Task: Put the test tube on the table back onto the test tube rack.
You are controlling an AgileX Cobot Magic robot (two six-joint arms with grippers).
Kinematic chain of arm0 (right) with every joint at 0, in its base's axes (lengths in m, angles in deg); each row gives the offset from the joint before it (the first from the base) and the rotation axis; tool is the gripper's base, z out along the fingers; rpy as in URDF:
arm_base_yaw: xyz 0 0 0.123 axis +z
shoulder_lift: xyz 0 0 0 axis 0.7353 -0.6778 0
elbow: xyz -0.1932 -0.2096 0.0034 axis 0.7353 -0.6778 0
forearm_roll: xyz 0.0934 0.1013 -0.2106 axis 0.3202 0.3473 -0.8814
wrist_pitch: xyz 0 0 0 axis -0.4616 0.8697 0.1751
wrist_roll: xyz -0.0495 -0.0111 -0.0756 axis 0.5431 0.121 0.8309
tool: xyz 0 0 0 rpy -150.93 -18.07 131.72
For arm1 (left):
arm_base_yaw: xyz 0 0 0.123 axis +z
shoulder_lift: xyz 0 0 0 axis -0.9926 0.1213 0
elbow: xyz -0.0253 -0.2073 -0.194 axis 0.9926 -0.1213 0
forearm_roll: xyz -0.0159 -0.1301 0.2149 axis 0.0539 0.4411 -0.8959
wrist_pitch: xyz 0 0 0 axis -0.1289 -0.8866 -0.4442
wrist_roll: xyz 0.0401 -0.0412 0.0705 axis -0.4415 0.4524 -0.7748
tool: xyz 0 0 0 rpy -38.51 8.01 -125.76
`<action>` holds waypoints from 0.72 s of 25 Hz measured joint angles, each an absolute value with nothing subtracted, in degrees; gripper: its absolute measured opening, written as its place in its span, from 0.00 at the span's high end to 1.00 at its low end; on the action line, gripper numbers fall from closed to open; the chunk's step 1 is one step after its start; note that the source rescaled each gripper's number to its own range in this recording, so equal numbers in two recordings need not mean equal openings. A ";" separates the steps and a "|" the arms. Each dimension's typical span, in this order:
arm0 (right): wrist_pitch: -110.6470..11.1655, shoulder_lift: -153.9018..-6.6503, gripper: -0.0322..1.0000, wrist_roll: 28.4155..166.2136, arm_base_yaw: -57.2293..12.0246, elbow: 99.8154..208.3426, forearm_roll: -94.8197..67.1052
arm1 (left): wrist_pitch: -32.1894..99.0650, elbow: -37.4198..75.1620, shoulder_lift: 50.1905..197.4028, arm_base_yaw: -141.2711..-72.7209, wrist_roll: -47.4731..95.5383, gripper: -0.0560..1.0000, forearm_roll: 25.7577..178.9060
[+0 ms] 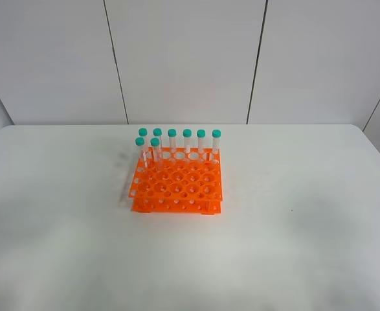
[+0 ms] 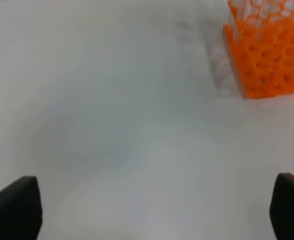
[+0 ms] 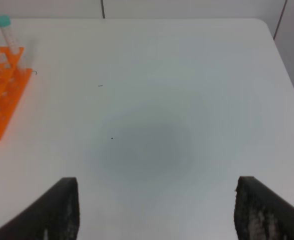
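**A:** Starting nearest, on the left wrist view: black left claw [image 2: 152, 207] spread wide, gripping nothing. Poised well above the large plain white matte table [image 2: 111, 125], aimed toward a corner of the bright orange plastic two-tier rack [image 2: 269, 60].

**B:** Same for the black right claw [image 3: 162, 207]?

**A:** Yes, gaping wide too and holding nothing. Hanging about as high over bare tabletop, well apart from the rack's right side. Neither arm to be found in the high view, so both judged to be parked back toward the near edge.

**B:** And the slender clear test tube with the teal-green screw cap?

**A:** Not to be found lying anywhere on the table. Farther back, eight such tubes [image 1: 155, 152] counted upright in the rack: six along the back row, two just in front at the left end. Impossible to say which is the task's own. Judged already seated, with the task likely done.

**B:** Risks from here?

**A:** Mainly a needless reach. Sweeping either open claw toward the rack could clip the tall caps, tip tubes over, or shove the light rack across the smooth top. Also possible: a tube lying outside these views and missed altogether.

**B:** Farthest?

**A:** Only pale grey wall panels [image 1: 183, 58] behind the table.
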State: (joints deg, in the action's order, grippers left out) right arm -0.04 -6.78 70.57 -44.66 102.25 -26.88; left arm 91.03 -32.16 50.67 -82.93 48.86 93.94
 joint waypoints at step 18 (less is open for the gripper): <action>-0.04 -6.78 0.15 70.57 -44.66 102.25 -26.88 | 91.03 -32.16 50.38 -82.93 48.82 0.00 94.00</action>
